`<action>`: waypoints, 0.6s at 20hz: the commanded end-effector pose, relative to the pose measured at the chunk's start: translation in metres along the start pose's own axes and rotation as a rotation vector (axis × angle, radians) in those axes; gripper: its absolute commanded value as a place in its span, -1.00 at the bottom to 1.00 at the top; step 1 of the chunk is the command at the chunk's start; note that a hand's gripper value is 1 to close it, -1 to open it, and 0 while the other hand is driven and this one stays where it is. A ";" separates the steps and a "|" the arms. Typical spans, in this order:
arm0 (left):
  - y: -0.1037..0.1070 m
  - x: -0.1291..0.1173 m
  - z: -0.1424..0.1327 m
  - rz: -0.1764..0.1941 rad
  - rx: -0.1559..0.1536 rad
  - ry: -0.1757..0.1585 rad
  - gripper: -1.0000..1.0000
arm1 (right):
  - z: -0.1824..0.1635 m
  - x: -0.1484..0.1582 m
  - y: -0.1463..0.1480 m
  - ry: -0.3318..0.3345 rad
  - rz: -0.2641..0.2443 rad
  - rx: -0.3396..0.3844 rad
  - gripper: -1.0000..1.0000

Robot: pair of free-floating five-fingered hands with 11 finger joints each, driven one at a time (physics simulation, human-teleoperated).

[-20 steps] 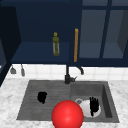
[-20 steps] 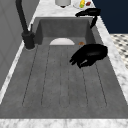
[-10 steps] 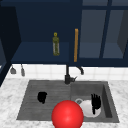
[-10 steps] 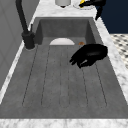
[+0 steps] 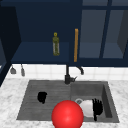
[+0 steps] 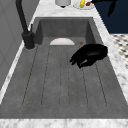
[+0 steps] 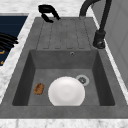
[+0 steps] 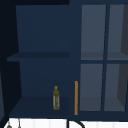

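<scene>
Front view shows the right hand (image 5: 97,109) with fingers straight and spread, holding nothing, at the right edge of the white plate (image 5: 86,108) that lies in the sink (image 5: 106,100) basin beside the drain (image 5: 79,101), with a red ball (image 5: 67,115) in front of the sink. Left of the basin, the left hand (image 5: 42,97) hovers over the ribbed drainboard (image 5: 30,100) with fingers loosely curled around nothing, and in the right side view a small brown sponge (image 7: 39,88) lies just left of the plate, while the black faucet (image 5: 68,75) stands behind the sink.
</scene>
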 end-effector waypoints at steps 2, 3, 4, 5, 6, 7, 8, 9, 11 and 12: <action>0.000 0.000 0.000 0.000 0.000 0.000 0.00 | 0.037 -0.002 -0.018 -0.006 -0.004 0.054 -1.00; 0.000 0.000 0.000 0.000 0.000 0.000 0.00 | 0.043 -0.003 -0.024 -0.007 -0.001 0.063 -1.00; 0.000 0.000 0.000 0.000 0.000 0.000 0.00 | 0.050 -0.003 -0.030 -0.011 0.003 0.071 -1.00; 0.000 0.000 0.000 0.000 0.000 0.000 0.00 | 0.055 -0.003 -0.036 -0.013 0.003 0.082 -1.00; 0.000 0.000 0.000 0.000 0.000 0.000 0.00 | 0.062 -0.003 -0.040 -0.015 0.003 0.092 -1.00; 0.000 0.000 0.000 0.000 0.000 0.000 0.00 | 0.070 -0.004 -0.043 -0.017 0.000 0.100 -1.00; 0.000 0.000 0.000 0.000 0.000 0.000 0.00 | 0.078 -0.004 -0.046 -0.016 -0.004 0.109 -1.00; 0.000 0.000 0.000 0.000 0.000 0.000 0.00 | 0.084 -0.005 -0.050 -0.015 -0.006 0.116 -1.00; 0.000 0.000 0.000 0.000 0.000 0.000 0.00 | 0.098 -0.006 -0.058 -0.015 -0.005 0.129 -1.00; 0.000 0.000 0.000 0.000 0.000 0.000 0.00 | 0.104 -0.006 -0.063 -0.014 -0.004 0.141 -1.00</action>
